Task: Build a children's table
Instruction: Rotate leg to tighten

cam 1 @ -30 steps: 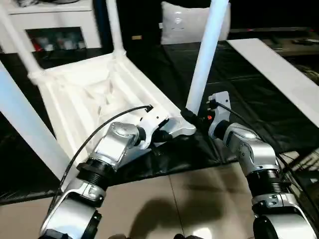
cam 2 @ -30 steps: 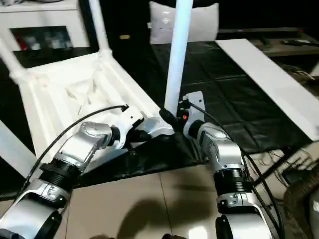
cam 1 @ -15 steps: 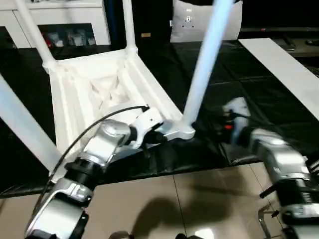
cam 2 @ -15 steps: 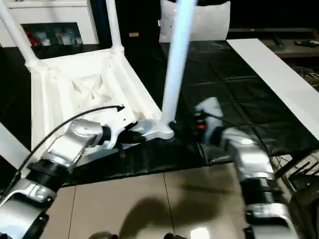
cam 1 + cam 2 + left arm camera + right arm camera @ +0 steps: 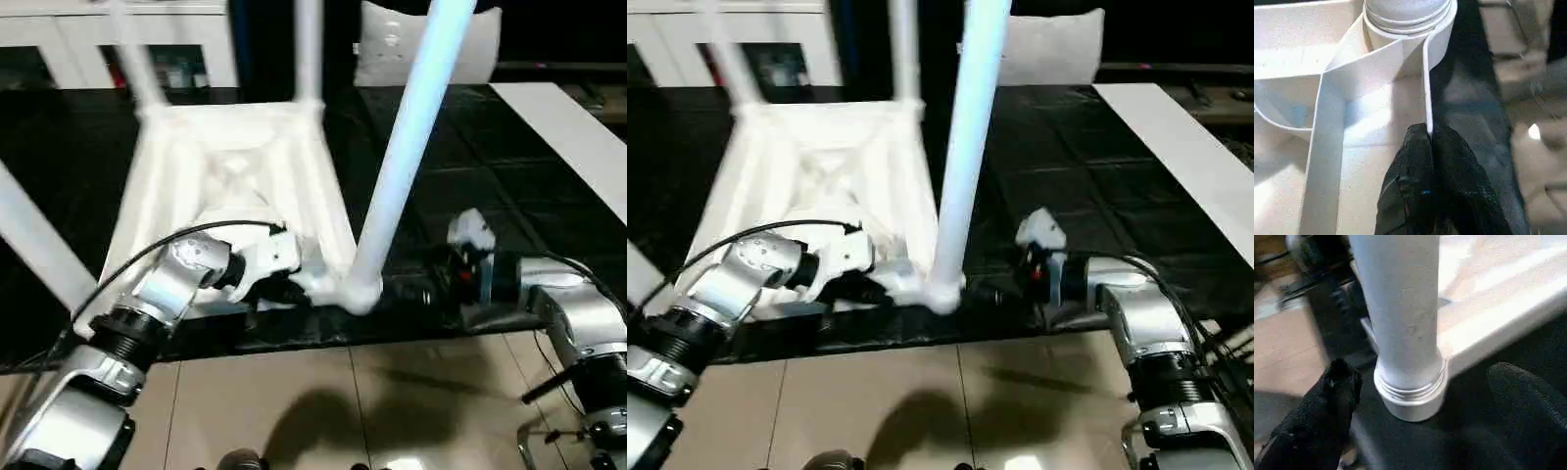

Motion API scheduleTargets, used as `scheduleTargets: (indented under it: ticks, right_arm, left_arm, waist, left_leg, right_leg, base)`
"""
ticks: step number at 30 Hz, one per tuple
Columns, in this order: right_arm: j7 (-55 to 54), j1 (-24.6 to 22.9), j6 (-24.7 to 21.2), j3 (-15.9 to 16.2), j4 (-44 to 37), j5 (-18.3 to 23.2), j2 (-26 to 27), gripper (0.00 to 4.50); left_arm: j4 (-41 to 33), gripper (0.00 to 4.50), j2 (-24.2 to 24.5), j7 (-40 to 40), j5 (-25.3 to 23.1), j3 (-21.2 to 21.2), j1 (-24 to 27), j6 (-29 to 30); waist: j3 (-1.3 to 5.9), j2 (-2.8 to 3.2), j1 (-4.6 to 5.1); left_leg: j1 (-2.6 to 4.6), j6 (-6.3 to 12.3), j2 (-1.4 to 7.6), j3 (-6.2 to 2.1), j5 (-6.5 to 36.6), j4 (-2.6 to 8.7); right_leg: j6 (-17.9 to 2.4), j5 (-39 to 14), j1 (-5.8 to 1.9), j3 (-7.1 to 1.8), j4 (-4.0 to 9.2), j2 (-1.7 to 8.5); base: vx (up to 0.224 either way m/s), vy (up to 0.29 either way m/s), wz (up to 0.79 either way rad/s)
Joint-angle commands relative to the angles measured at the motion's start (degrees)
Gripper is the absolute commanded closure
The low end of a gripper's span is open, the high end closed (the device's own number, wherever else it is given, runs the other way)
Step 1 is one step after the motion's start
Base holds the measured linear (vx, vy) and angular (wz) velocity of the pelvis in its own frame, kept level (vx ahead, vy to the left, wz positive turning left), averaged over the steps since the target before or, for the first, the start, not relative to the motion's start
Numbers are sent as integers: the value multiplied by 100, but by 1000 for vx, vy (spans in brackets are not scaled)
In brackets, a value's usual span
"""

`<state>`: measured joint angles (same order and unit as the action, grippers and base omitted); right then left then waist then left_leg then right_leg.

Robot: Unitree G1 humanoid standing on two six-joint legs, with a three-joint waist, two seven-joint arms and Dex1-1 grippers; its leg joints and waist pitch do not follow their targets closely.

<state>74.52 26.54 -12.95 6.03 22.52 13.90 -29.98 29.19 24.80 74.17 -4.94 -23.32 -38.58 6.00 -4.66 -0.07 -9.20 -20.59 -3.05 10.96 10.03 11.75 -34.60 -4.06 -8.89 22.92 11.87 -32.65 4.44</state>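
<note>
— While the children's table (image 5: 230,186) lies upside down on the black mat (image 5: 470,176), ribbed underside up, how much of the build looks finished?

— Most of it, by the look of things. Four legs rise from the corners: the near leg (image 5: 407,147) stands tall in its rounded socket (image 5: 355,291), two more stand at the far corners, and another slants across the left edge of the head view. Whether each is fully seated cannot be read from here, though in the right wrist view the near leg's collar sits down in its socket.

— So what is left?

— Probably a check that the legs are tight, then turning the table onto its feet. That is a judgement, not something shown.

— Where is the left gripper (image 5: 1430,142)?

— Right at the near corner of the top. Its two black fingers are pinched together on the thin upright rim wall just beside the near leg's socket, so it holds the table by that edge.

— And the right gripper (image 5: 1422,396)?

— On the other side of the same leg, low by the mat. Its fingers (image 5: 1327,401) stand wide apart, with the leg's base between them in the wrist view but not touched; it grips nothing.

— Anything else around?

— A white pillow (image 5: 392,44) and white cabinets (image 5: 98,39) beyond the mat, and tan floor tiles (image 5: 323,401) in front of it.
</note>
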Motion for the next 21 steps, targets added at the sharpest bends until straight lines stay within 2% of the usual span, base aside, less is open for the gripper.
scheduleTargets:
  ticks: [1, 4, 5, 6, 8, 11, 14, 19, 20, 21]
  right_arm:
    - [493, 57, -71, 132, -93, 96, -125, 42]
    - [687, 123, -77, 226, -18, 108, -141, 47]
    - [747, 173, -66, 275, 52, 92, -125, 75]
    - [747, 173, -66, 275, 52, 92, -125, 85]
    - [865, 249, -52, 366, 167, 89, -99, 95]
    - [1096, 293, -75, 442, 222, 104, -66, 129]
    - [1176, 314, -109, 464, 221, 123, -13, 135]
    - [1224, 338, -117, 493, 253, 135, 10, 180]
    - [1226, 342, -117, 500, 261, 138, 19, 205]
    - [1230, 349, -110, 507, 274, 137, 33, 205]
  left_arm:
    - [-60, 450, -51, 442, -68, -353, -86, -248]
    - [-66, 450, -25, 570, -86, -423, -97, -348]
    - [-60, 450, -15, 607, -115, -463, -100, -403]
    - [-60, 450, -15, 607, -115, -463, -100, -403]
    - [0, 450, -21, 635, -148, -495, -117, -496]
    - [88, 450, -44, 628, -155, -491, -148, -577]
    - [88, 450, -49, 626, -155, -490, -138, -587]
    - [109, 450, -49, 608, -160, -493, -122, -612]
    - [116, 450, -44, 605, -164, -494, -114, -619]
    - [132, 450, -43, 607, -169, -491, -110, -634]
  waist:
    - [461, -17, 33]
    - [469, -18, -9]
    - [470, -32, -12]
    - [472, -30, -15]
    - [465, -47, -10]
    - [466, -42, -7]
    - [477, -45, -9]
    - [475, -43, -12]
    - [478, -38, -13]
    - [480, -41, -12]
  left_leg:
    - [70, 596, 400, -136, 544, 365]
    - [85, 534, 423, -144, 519, 370]
    - [66, 524, 410, -141, 516, 368]
    - [60, 518, 402, -142, 503, 368]
    - [62, 502, 383, -133, 552, 367]
    - [60, 503, 378, -131, 529, 365]
    - [54, 501, 390, -143, 489, 365]
    - [59, 510, 390, -139, 451, 365]
    - [60, 510, 397, -140, 451, 363]
    - [55, 509, 395, -140, 444, 362]
  right_leg:
    - [-206, -1772, -389, -525, 424, 620]
    - [-264, -1726, -378, -544, 410, 638]
    - [-277, -1730, -395, -544, 408, 644]
    - [-272, -1742, -401, -540, 405, 645]
    - [-217, -1887, -402, -531, 433, 639]
    - [-143, -1938, -398, -525, 442, 624]
    - [-134, -1875, -404, -526, 422, 629]
    - [-151, -1863, -398, -525, 423, 630]
    - [-159, -1844, -394, -530, 421, 630]
    - [-161, -1822, -400, -531, 415, 633]
  base:
    - [0, 0, 0]
    - [0, 0, 0]
    - [0, 0, 0]
    - [0, 0, 0]
    - [0, 0, 0]
    - [0, 0, 0]
    - [0, 0, 0]
    - [0, 0, 0]
    - [0, 0, 0]
    - [0, 0, 0]
